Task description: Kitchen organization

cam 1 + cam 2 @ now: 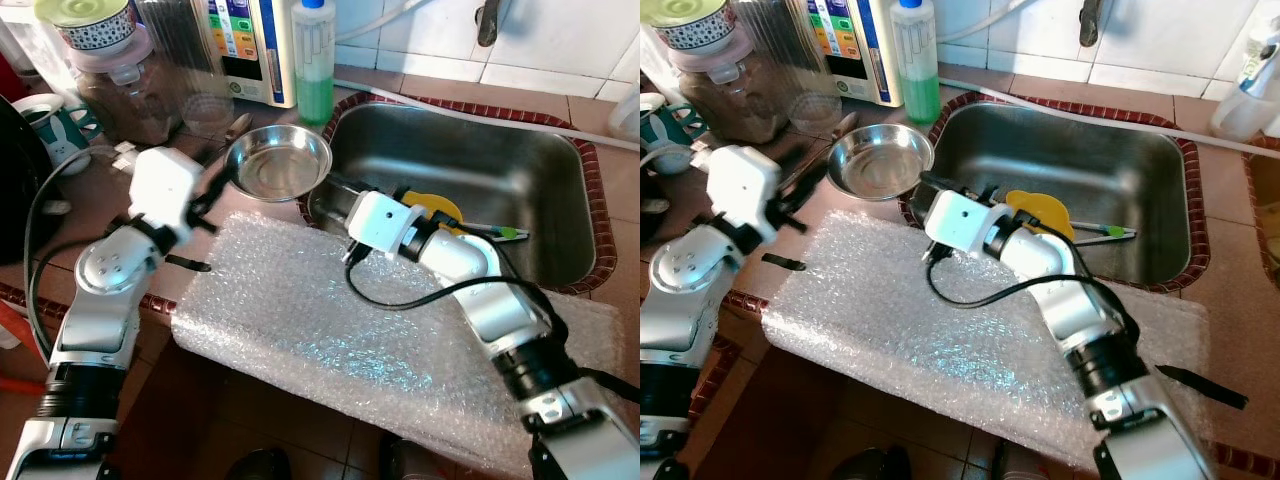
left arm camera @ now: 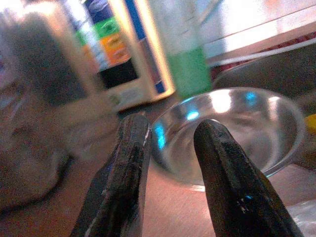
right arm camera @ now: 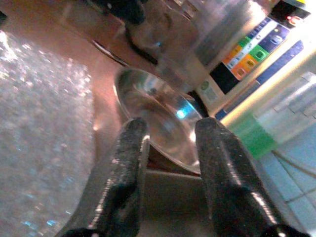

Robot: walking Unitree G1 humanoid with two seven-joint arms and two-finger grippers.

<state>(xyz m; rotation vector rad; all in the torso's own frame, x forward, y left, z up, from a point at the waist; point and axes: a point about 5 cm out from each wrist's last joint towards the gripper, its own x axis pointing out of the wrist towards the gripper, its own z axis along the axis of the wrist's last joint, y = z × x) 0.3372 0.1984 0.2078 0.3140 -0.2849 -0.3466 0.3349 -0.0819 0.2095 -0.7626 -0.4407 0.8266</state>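
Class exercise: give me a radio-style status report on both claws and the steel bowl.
Left claw open, at steel bowl's near rim. Right claw open, at bowl's sink-side rim. Bowl upright on counter beside sink, ungripped. Bubble wrap under right arm.

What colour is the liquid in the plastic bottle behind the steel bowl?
Green. The bottle has a blue cap; the left eye view shows it best, behind the bowl.

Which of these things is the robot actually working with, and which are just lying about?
In the job:
steel bowl, at the sink's edge
left pincer, open, beside the bowl
right pincer, open, at the bowl's other side

Just lying about:
bubble wrap
green soap bottle
yellow plate in the sink
jar
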